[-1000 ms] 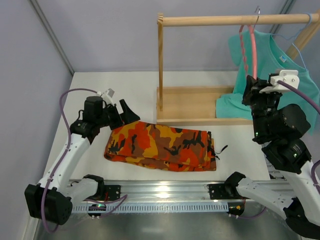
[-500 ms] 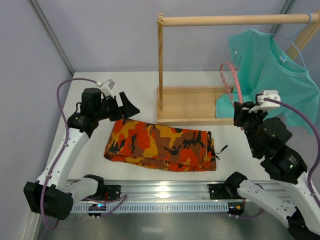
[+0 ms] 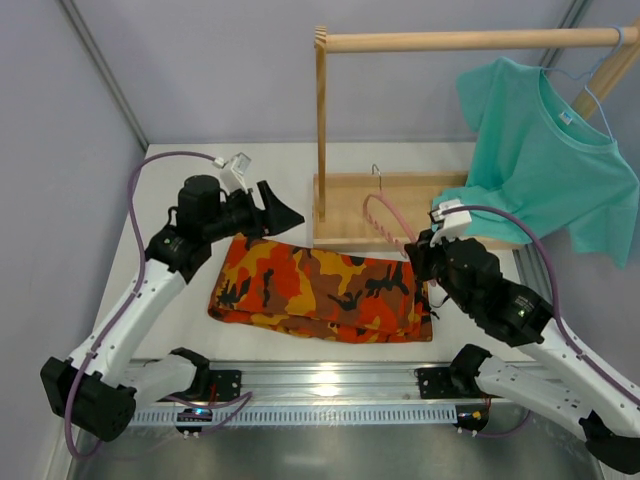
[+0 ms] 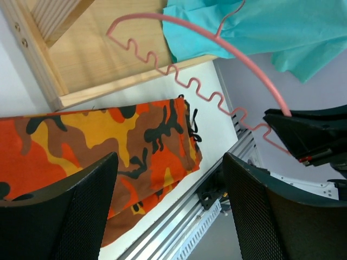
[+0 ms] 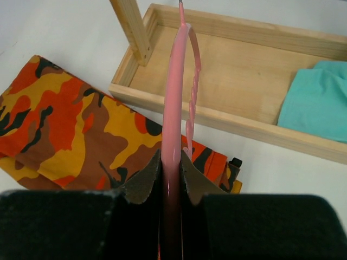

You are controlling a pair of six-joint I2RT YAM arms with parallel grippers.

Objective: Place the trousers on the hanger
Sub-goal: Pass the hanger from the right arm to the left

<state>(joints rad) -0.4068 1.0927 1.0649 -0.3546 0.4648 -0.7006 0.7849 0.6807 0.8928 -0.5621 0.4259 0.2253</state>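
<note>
The trousers (image 3: 320,290) lie folded flat on the table, camouflage print up, drawstrings at their right end. My right gripper (image 3: 428,252) is shut on the pink hanger (image 3: 385,218) and holds it edge-on just above the trousers' right end, hook pointing away over the wooden tray. In the right wrist view the hanger (image 5: 173,97) runs straight out from between the closed jaws of my right gripper (image 5: 171,162), above the trousers (image 5: 70,130). My left gripper (image 3: 275,218) hovers open over the trousers' far left corner. Nothing sits between the jaws of the left gripper (image 4: 171,157), which faces the trousers (image 4: 108,141) and the hanger (image 4: 217,100).
A wooden rack stands at the back, its rail (image 3: 470,40) overhead and its base tray (image 3: 350,210) just beyond the trousers. A teal T-shirt (image 3: 545,140) hangs from the rail on a light-blue hanger (image 3: 592,92), its hem in the tray. A metal rail (image 3: 320,385) runs along the near edge.
My right arm has carried the pink hanger from the rail down and left to the trousers' right end. My left gripper has moved right and its jaws have narrowed a little.
</note>
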